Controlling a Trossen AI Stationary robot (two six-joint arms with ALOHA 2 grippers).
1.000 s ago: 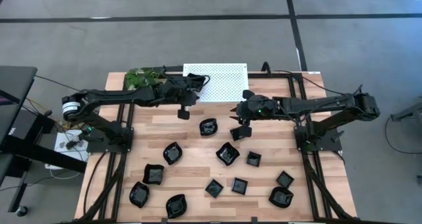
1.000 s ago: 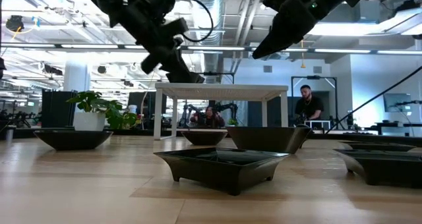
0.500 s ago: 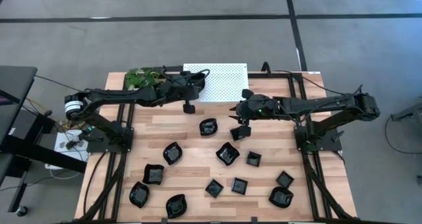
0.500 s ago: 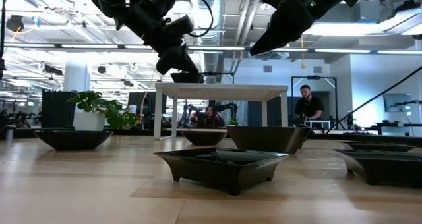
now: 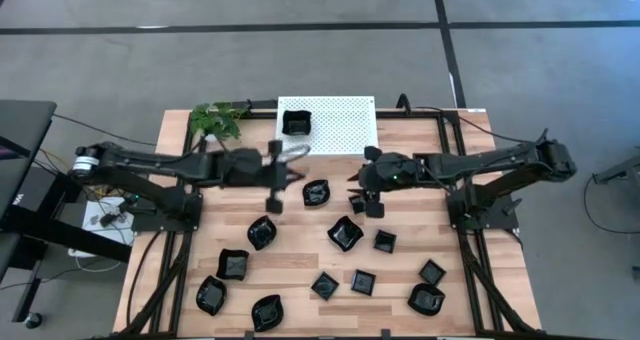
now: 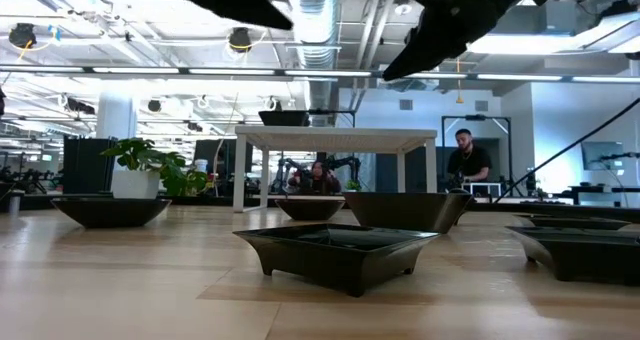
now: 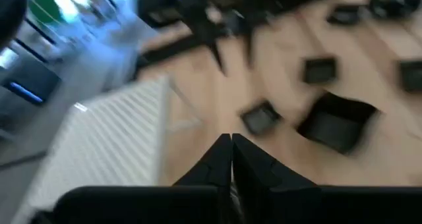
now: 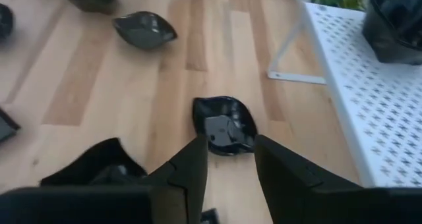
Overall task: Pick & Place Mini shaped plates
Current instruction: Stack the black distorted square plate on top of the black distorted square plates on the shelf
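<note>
The left gripper (image 5: 274, 202) hangs over the wooden table (image 5: 300, 255) with its two dark fingers (image 7: 224, 159) pressed together and nothing between them, just beside a leaf-shaped plate (image 5: 262, 232) lying on the boards below it. Across the table the right gripper (image 8: 229, 159) hovers with its fingers (image 8: 191, 163) parted and empty, a wavy-rimmed plate (image 8: 225, 124) on the wood showing in the gap between them (the same dish (image 5: 316, 192) seen from above, just beside that gripper's tip). One square plate (image 5: 296, 122) sits on the white perforated rack (image 5: 345, 130) at the far edge of the table, near the rack's left corner; from table height it shows as a dark shape (image 6: 284, 118) atop the rack's white legs. The other mini shaped plates (image 5: 345, 233) lie scattered over the near half of the table, apart from one another, with a square one (image 6: 337, 252) filling the foreground at table level. A potted green plant (image 5: 217, 119) stands at the far left corner, just beside the rack. The arm mounts and black cables run down both sides of the table. In the room beyond, two people (image 6: 465, 162) are at desks behind the rack
</note>
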